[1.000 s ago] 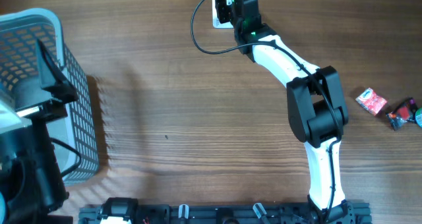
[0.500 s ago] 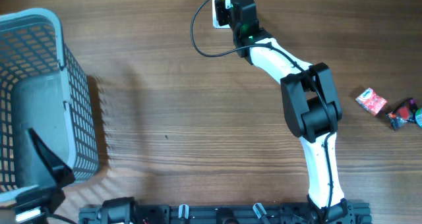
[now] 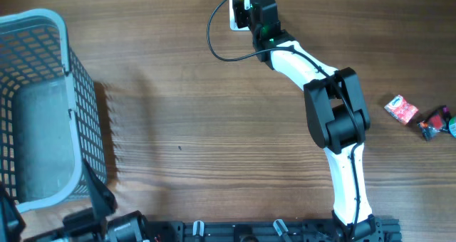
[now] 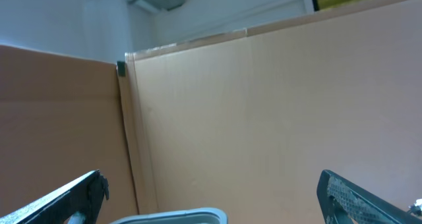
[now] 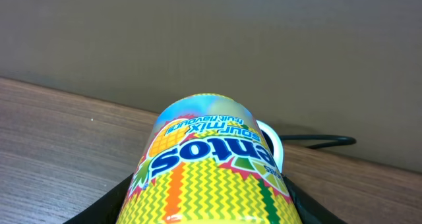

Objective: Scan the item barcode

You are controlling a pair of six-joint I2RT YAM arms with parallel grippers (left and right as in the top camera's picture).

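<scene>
R gripper [image 5: 206,211] is part-closed on the Mentos tub [image 5: 208,165], its dark fingers [image 5: 113,203] pressing the tub's two sides (firm hold, tub off the wood). The tub lies lengthwise betw. the fingers, rounded end pointing away from the wrist. The label is yellow with zigzag stripes and reads "sour mix, fruit flavour" upside down in the wrist cam.

Just beyond the tub's far end, slightly to the gripper's right, is a white object [image 5: 271,145] with a rounded edge. I can't tell what it is, or whether the tub touches it. A black cable [image 5: 320,142] runs off from behind it, further right. Past that the wooden table [image 5: 59,128] ends at a grey wall [image 5: 211,39].

From overhead the R arm [image 3: 335,121] is stretched to the table's far edge. Well behind the gripper, off to the arm's right side, sit a red-pink packet [image 3: 401,109] and a dark wrapped sweet [image 3: 434,121], near each other.

L gripper [image 4: 217,197] is fully spread with nothing betw. the fingers [image 4: 66,199]. It is mostly out of the overhead view at the near left corner. Just below and ahead of it is the rim of the grey plastic basket [image 3: 78,92], and beyond that brown board panels [image 4: 264,118]. The basket is far to the left of the R gripper, well apart from the tub.
</scene>
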